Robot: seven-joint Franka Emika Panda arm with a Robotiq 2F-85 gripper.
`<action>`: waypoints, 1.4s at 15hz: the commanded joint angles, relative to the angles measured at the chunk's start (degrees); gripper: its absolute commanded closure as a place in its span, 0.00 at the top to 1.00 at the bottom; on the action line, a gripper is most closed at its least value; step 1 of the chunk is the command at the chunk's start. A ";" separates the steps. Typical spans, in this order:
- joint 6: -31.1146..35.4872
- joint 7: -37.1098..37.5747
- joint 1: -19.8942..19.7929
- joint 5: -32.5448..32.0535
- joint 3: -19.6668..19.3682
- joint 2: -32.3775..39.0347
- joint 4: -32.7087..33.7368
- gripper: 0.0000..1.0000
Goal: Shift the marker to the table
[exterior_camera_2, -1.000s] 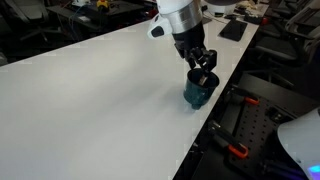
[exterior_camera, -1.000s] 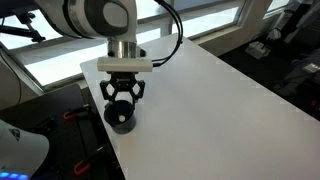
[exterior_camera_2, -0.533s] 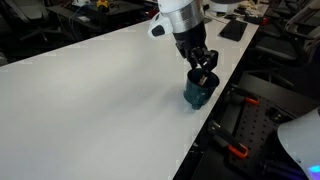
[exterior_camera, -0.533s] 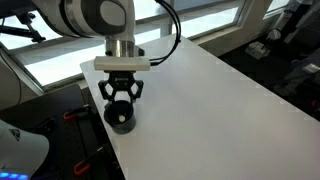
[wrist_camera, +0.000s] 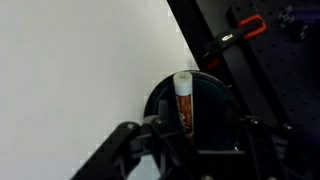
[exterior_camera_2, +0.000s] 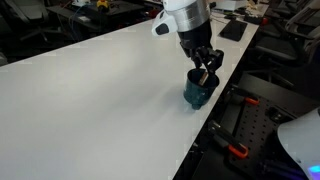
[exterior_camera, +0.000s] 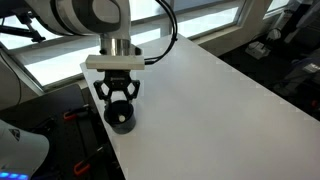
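We see the marker (wrist_camera: 184, 105), a slim stick with a whitish tip and a red-orange body, standing in the black cup (wrist_camera: 215, 95) at the edge of the white bench (wrist_camera: 80, 60). Dark equipment with a red clamp (wrist_camera: 250, 25) lies beyond. The jaws flank the marker; they do not grip it yet.

A lab workshop: a large white table (exterior_camera: 220, 100), orange-handled clamps (wrist_camera: 250, 26) and windows (exterior_camera: 200, 17).
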 commanded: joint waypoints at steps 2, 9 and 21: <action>-0.61 0.48 -0.23 -0.01 0.15 0.22 -0.43 0.54; 0.89 -0.47 -0.86 -0.65 -0.21 4.01 0.10 0.52; 1.23 -1.42 -2.13 0.21 -0.33 6.77 0.44 0.05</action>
